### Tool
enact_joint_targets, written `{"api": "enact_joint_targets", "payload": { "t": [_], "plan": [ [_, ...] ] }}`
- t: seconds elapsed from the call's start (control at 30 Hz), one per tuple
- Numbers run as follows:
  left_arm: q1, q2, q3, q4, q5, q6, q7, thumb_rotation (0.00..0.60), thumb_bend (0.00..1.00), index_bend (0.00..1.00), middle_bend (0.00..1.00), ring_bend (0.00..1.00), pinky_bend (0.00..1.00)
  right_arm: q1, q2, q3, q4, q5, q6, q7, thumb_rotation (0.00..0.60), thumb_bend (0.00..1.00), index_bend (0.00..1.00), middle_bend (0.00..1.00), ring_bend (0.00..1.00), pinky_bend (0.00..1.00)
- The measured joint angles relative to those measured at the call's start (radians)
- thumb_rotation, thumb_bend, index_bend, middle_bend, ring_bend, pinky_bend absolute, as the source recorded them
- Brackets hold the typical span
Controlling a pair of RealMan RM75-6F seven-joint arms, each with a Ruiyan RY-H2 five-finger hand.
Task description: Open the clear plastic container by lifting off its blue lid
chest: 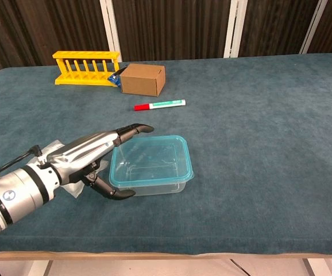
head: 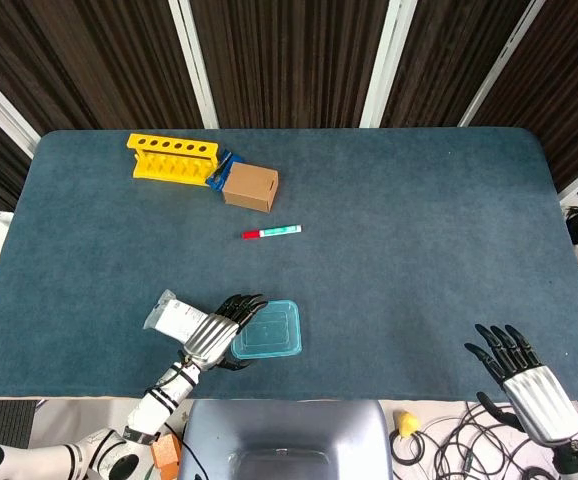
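— Where am I driving this thing today? It looks like a robotics lab or test room to me, not anyone's home.

— What makes you say that?

— I'm working over a wide table covered in dark blue-grey felt (head: 419, 250), set against a wall of dark ribbed panels with white vertical strips (head: 289, 60). In my head view, a tangle of loose cables (head: 449, 440) lies on the floor past the table's near edge.

— Anything on the table itself?

— A yellow plastic test-tube rack (chest: 86, 68), a small brown cardboard box (chest: 142, 79) and a red-capped marker pen with a white and green barrel (chest: 159, 105), laid out like practice props.
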Motion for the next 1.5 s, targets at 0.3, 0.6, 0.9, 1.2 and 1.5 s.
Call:
{"api": "enact_joint_targets", "payload": {
  "t": [0.3, 0.6, 0.9, 1.2, 1.5],
  "plan": [
    [-0.001, -0.012, -0.006, 0.013, -0.008, -0.006, -0.02, 0.6, 0.22, 0.07, 0.0, 0.0, 0.12, 0.011, -0.008, 0.002, -0.011, -0.005, -0.021, -0.016, 0.6, 0.25, 0.16, 0.0, 0.0, 0.0],
    [-0.002, -0.021, -0.004, 0.017, -0.025, -0.023, 0.0, 0.6, 0.23, 0.24, 0.18, 0.06, 0.22, 0.083, -0.026, 0.019, -0.082, -0.023, -0.143, -0.112, 0.6, 0.25, 0.18, 0.0, 0.0, 0.0],
    [-0.006, -0.035, 0.004, 0.03, -0.009, -0.023, 0.009, 0.6, 0.24, 0.28, 0.23, 0.1, 0.26, 0.211, -0.143, 0.085, -0.203, 0.027, -0.382, -0.295, 0.6, 0.25, 0.24, 0.0, 0.0, 0.0],
    [-0.01, -0.03, 0.01, 0.043, 0.003, -0.025, -0.009, 0.6, 0.25, 0.28, 0.25, 0.13, 0.27, 0.312, -0.393, 0.161, -0.147, 0.048, -0.452, -0.428, 0.6, 0.25, 0.34, 0.0, 0.0, 0.0],
    [-0.007, -0.016, 0.012, 0.042, 0.009, -0.019, -0.02, 0.6, 0.25, 0.29, 0.25, 0.14, 0.29, 0.395, -0.599, 0.208, -0.011, 0.084, -0.488, -0.493, 0.6, 0.25, 0.41, 0.0, 0.0, 0.0]
  ]
}}
